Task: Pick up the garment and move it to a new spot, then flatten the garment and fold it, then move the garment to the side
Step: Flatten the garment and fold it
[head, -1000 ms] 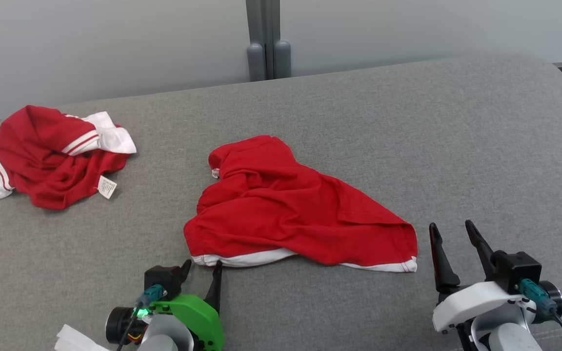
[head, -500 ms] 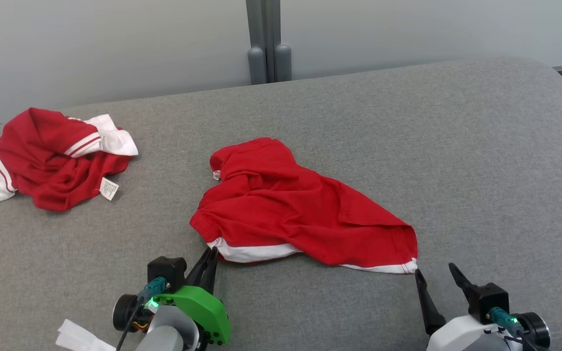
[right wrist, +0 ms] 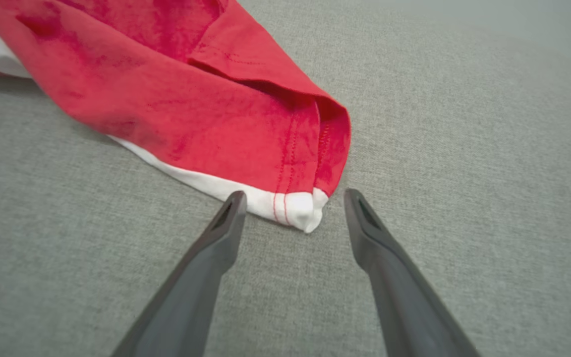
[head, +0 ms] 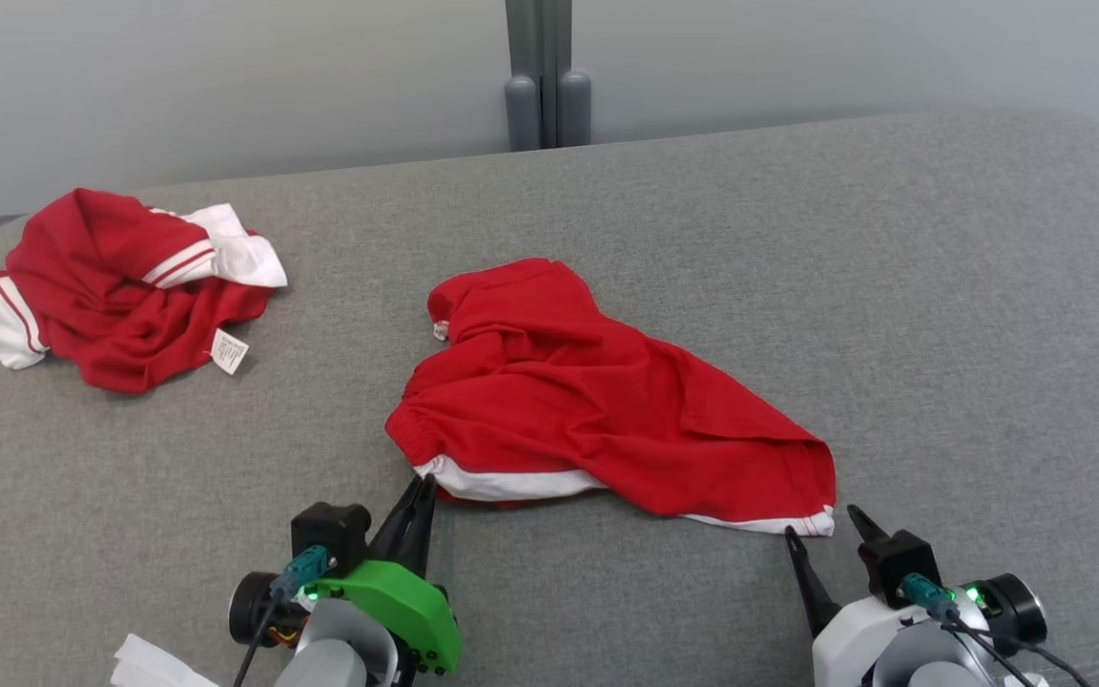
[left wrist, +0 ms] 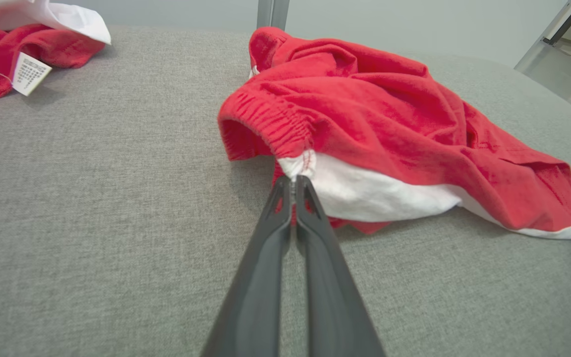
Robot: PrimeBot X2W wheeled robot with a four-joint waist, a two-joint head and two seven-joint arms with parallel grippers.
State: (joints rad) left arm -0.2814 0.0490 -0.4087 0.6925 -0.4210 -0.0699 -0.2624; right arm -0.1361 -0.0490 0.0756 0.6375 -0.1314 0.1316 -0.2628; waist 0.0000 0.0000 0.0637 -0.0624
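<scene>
The red garment with white hem band lies crumpled at the centre of the grey upholstered surface.

The left gripper has its fingers pressed fully together, pinching the near-left corner of the white band.

The right gripper has its fingers spread wide, one on each side of the near-right hem corner, gripping nothing.

A second red-and-white garment lies bunched at the far left, well apart.

Head view looks down over the grey cushion; both wrist views, low and close, share the red garment.
</scene>
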